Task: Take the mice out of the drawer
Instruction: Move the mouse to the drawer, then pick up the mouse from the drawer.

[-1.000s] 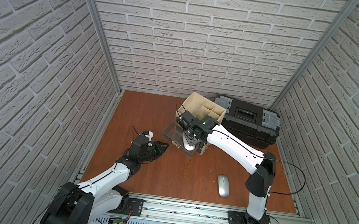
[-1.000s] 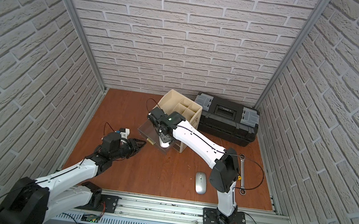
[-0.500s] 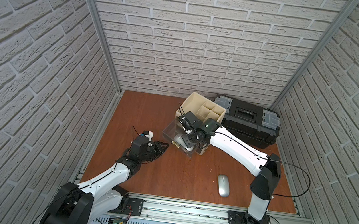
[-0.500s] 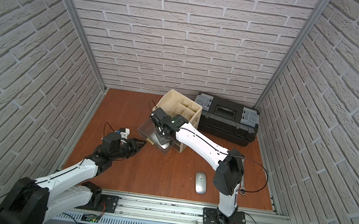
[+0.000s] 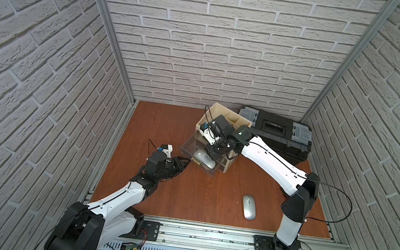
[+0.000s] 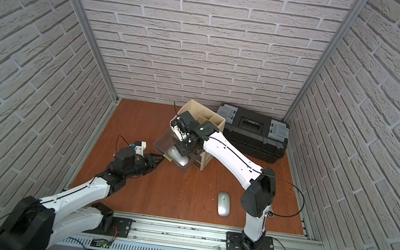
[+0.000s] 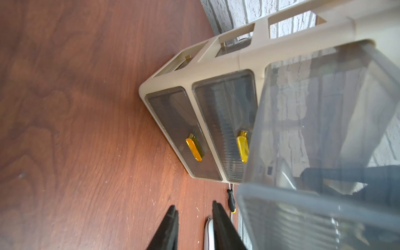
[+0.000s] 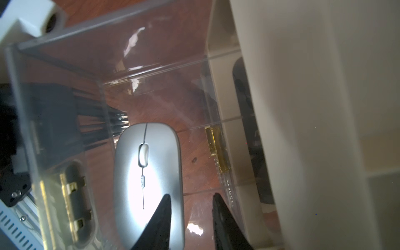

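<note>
1. Left gripper sat narrowly parted and empty beside the drawer front, likely steadying it.
2. Right gripper, part-open, hovered inside over a silver mouse.
3. Second mouse lay out on the table.

A reddish wood-grain tabletop is walled in by white brick-pattern panels at 9, 12 and 3 o'clock, with an aluminium rail along its 6 o'clock edge. In both top views a beige organizer stands toward 12 o'clock, its open top split into compartments. A closed black toolbox with grey latches lies just beside it at 3 o'clock, against the back corner. The left wrist view shows two shut smoky fronts on the organizer, each with an amber handle, and a thin black-handled tool lying on the wood near its base.
</note>
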